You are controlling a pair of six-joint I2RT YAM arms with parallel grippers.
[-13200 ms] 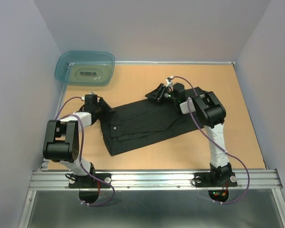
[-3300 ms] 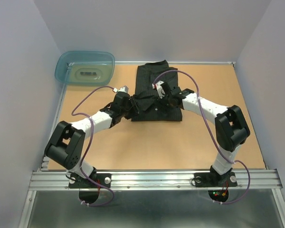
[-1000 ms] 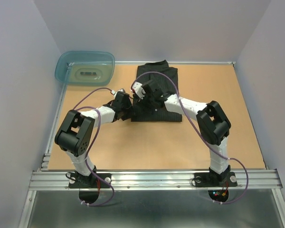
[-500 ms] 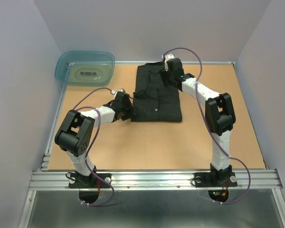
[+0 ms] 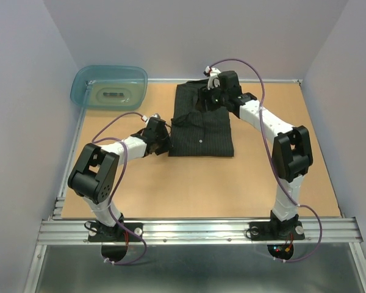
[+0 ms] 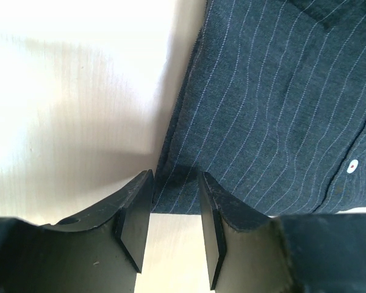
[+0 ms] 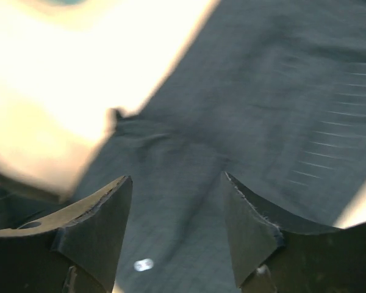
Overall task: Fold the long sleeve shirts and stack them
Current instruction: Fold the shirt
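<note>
The long sleeve shirt point(image 5: 202, 131) lies folded into a dark pinstriped rectangle at the far middle of the table point(image 5: 201, 183). My left gripper point(image 5: 166, 139) sits low at the shirt's near-left corner. In the left wrist view the gripper point(image 6: 175, 183) is open, its tips straddling the flat corner of the shirt point(image 6: 274, 91), with bare table between the fingers point(image 6: 134, 226). My right gripper point(image 5: 208, 97) hovers over the far part of the shirt. In the right wrist view it point(image 7: 175, 178) is open and empty above the blurred cloth point(image 7: 232, 91), with a pale button point(image 7: 143, 264) below.
A translucent teal tub point(image 5: 110, 85) stands at the far left corner of the table. Grey walls close in the left, right and back. A metal rail point(image 5: 195, 231) carries both arm bases along the near edge.
My right gripper has swung from the shirt's left-middle to its far end, then eased back slightly. The shirt now lies flat. The left arm has hardly moved in the last second.
</note>
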